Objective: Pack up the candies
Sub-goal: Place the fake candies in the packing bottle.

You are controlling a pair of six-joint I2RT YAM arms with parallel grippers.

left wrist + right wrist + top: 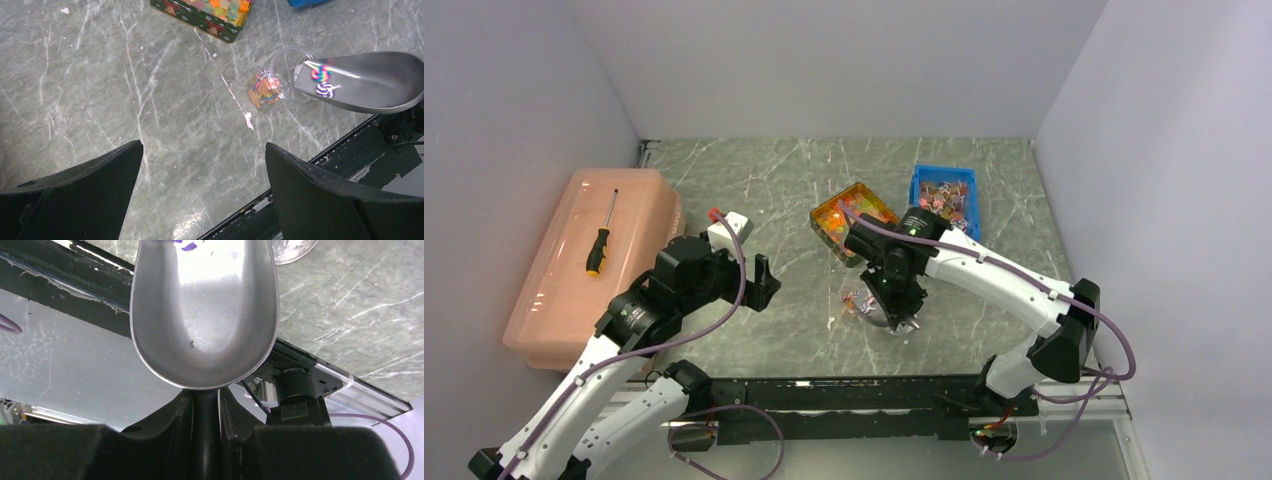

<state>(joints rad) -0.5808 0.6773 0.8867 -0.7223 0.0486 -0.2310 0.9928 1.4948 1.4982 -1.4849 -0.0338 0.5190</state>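
The candies [849,212], tiny glossy orange, yellow, red and green pieces, fill an open tin [824,232]; they also show in the left wrist view [220,7]. My right gripper [894,300] is shut on the handle [206,410] of a metal scoop [202,315]. The scoop [370,80] holds two swirl-patterned pieces [322,82] with its tip at the mouth of a clear jar [282,75] standing upright. Several colourful pieces [265,90] lie in the jar. My left gripper [204,150] is open and empty, left of the jar [856,300].
A blue bin [944,195] of wrapped sweets stands behind the right arm. A pink lidded box [594,265] at the left bears a screwdriver [601,237]. The black base rail [854,395] runs along the near edge. White scraps [247,119] lie on the table.
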